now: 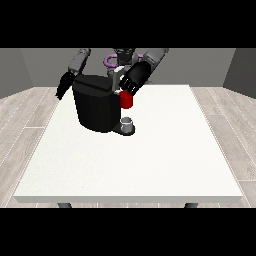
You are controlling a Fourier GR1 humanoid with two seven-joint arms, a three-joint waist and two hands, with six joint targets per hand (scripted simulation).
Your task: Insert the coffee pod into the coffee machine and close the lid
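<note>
A black coffee machine [95, 107] stands on the white table [150, 160], toward the far edge and somewhat to the view's left of centre. At about three o'clock from the machine's top there is a red thing at the machine [126, 100], held against its light grey upper part. The hand at the view's right [131, 85] reaches down from one o'clock and sits directly over that red thing, its dark fingers bunched close at the top of it; whether they are curled round anything or merely resting there cannot be told. At about five o'clock from the machine, on the dark base plate at its foot, stands a small grey cup-shaped thing [128, 124]; it cannot be told for certain whether this is the coffee pod, so the pod's place is not plain here. The hand at the view's left [63, 86] hangs at ten o'clock from the machine, just off the table's far left corner and apart from the machine's side, with its fingers pointing downward and looking straight, holding nothing. The near half of the table lies toward six o'clock.
</note>
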